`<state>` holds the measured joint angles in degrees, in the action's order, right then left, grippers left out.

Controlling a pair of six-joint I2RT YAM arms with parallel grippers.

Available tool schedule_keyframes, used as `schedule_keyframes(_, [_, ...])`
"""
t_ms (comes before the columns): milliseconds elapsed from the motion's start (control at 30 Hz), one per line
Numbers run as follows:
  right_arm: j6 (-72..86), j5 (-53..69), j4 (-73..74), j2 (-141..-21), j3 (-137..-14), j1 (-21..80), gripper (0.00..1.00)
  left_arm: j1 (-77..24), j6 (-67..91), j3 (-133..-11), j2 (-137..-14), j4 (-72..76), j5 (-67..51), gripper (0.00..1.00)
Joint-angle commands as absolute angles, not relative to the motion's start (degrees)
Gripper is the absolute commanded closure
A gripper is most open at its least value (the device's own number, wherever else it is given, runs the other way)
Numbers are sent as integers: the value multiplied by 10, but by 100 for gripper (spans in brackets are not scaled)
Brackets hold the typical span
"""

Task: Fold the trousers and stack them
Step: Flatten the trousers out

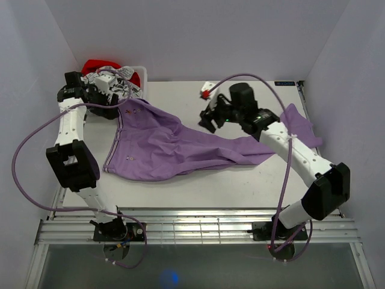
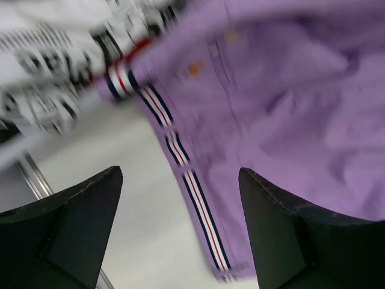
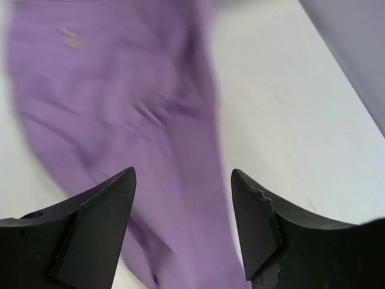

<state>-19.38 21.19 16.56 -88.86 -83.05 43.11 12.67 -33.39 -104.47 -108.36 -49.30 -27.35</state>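
On the left, the left gripper [image 1: 115, 98] hangs spread wide over the far-left corner of the desk, holding nothing. Its wrist view shows the striped waistband [image 2: 198, 201] lying flat between the black fingers [image 2: 72, 217]. Just beyond it sits a bin of mixed clothes [image 1: 111, 69].

The trousers [image 1: 162, 147] sprawl across the middle of the desk [image 1: 198, 186]. Their long axis runs left to right, the waistband along the left edge and the legs trailing to the right edge, rumpled where they pass under the right arm.

The right gripper [image 1: 209, 120] hovers over the upper leg cloth toward the far edge, jaws apart and empty.

We judge this to be the reach before a first fold. To do it well, the left should come straight down on the far waistband corner and pinch both layers. The right should take the leg seam, not loose folds, so the cloth lifts evenly.
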Motion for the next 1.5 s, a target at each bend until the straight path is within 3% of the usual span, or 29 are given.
schedule_keyframes(0, [-291,163,253,-854,-726,309,30,148,-420,-935,-967,-591,-341,12])
schedule_keyframes(100, [-361,143,279,-842,-671,220,37,149,-462,-804,-913,-602,-340,14])
schedule_keyframes(300, [-431,85,286,-840,-593,122,40,157,-462,-619,-896,-531,-276,25])
schedule_keyframes(500, [-463,47,352,-853,-536,103,44,210,-471,-557,-930,-476,-196,43])
schedule_keyframes(767, [-502,79,457,-808,-525,77,59,336,-560,-543,-960,-468,-115,60])
schedule_keyframes(900, [-522,111,503,-778,-554,59,62,381,-598,-577,-976,-490,-137,57])
schedule_keyframes(933, [-531,115,506,-764,-560,47,60,382,-612,-582,-972,-503,-147,52])
schedule_keyframes(967, [-536,118,506,-758,-567,41,58,383,-620,-593,-965,-512,-160,39])
schedule_keyframes(1067, [-569,117,506,-748,-593,24,46,382,-640,-609,-931,-544,-233,25])
schedule_keyframes(1300, [-696,114,517,-809,-641,-52,34,364,-642,-652,-903,-576,-313,23])
schedule_keyframes(1467, [-789,135,553,-871,-675,-86,32,357,-635,-666,-903,-584,-330,23])
